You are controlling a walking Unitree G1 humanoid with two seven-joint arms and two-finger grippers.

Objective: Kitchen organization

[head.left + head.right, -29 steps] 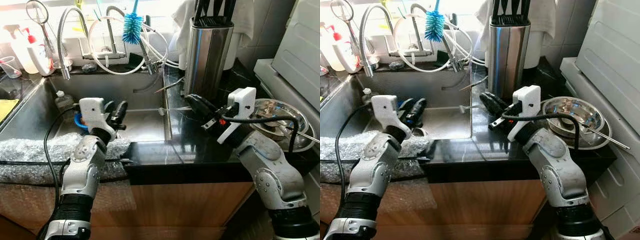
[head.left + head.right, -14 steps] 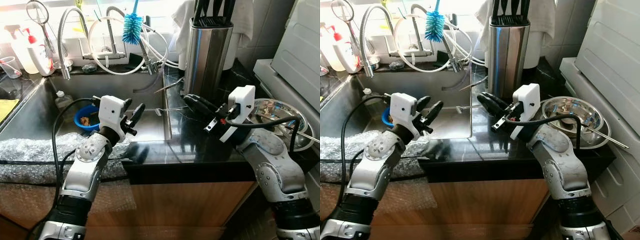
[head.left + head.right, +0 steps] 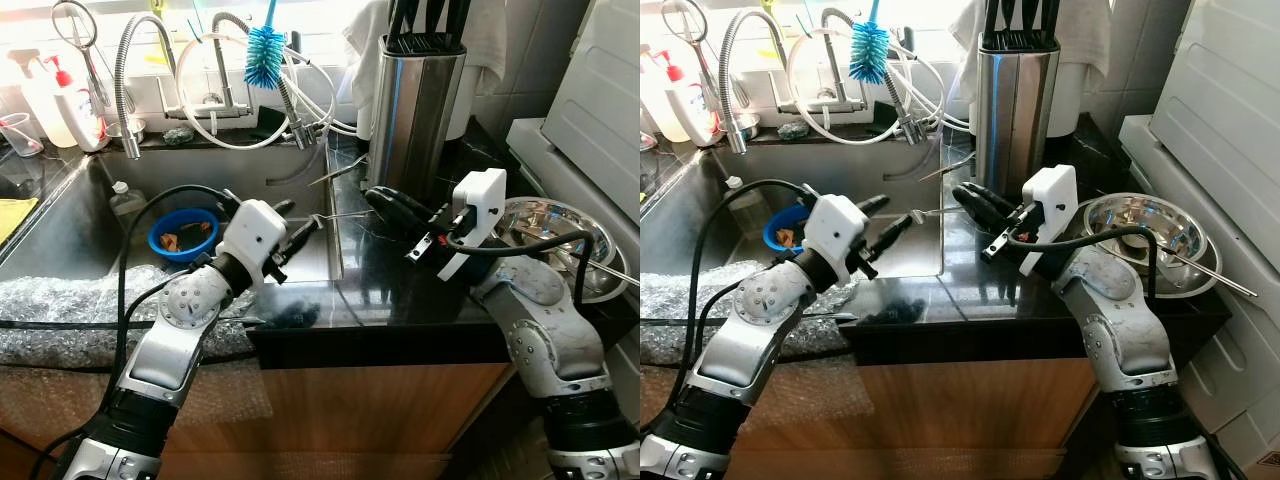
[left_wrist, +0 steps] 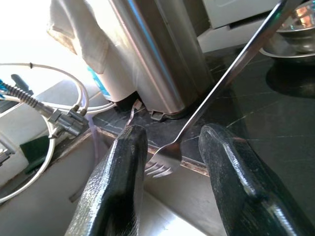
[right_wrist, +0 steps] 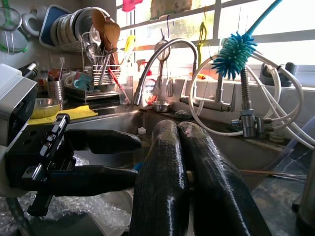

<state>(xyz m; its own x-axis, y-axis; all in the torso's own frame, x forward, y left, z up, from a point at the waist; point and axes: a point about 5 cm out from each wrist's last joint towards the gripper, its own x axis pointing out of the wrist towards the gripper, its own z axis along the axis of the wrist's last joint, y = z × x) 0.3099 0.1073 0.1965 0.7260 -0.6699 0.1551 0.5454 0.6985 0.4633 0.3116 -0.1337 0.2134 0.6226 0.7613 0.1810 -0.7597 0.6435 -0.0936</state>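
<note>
Here the left claw [image 4: 170, 162] sits in the middle of the head view, at the right edge of the sink [image 3: 290, 250]. Its two black fingers [image 4: 120, 172] are spread apart, and a fork [image 4: 216, 93] lies between them. The fork's prongs are down near the fingertips and just over the sink's edge. Its long handle runs up and away over the black tabletop [image 3: 400, 290]. I cannot tell if the fingers touch the fork.

The right claw [image 3: 385, 203] hovers over the tabletop, just right of the middle of the head view. Its two fingers [image 5: 162, 162] are pressed tight together with the fork's handle between them. It points toward the sink and toward the left claw, which shows at the left side of the right wrist view.

A tall shiny knife block [image 3: 415, 105] stands on the tabletop in the upper middle of the frame, right behind the right claw. A white cloth [image 3: 375, 30] hangs behind it. At the right edge of the frame sits a shiny metal bowl [image 3: 555, 235] with a thin metal stick poking out of it.

In the sink, left of the middle, there is a blue bowl [image 3: 185, 233]. Above it, at the top of the frame, are a curved tap [image 3: 125, 60], white hoses [image 3: 300, 85] and a blue bottle brush [image 3: 266, 50]. A white bottle with a red top [image 3: 68, 105] stands at the upper left.

Bubble wrap [image 3: 60, 310] covers the front edge at the lower left.
</note>
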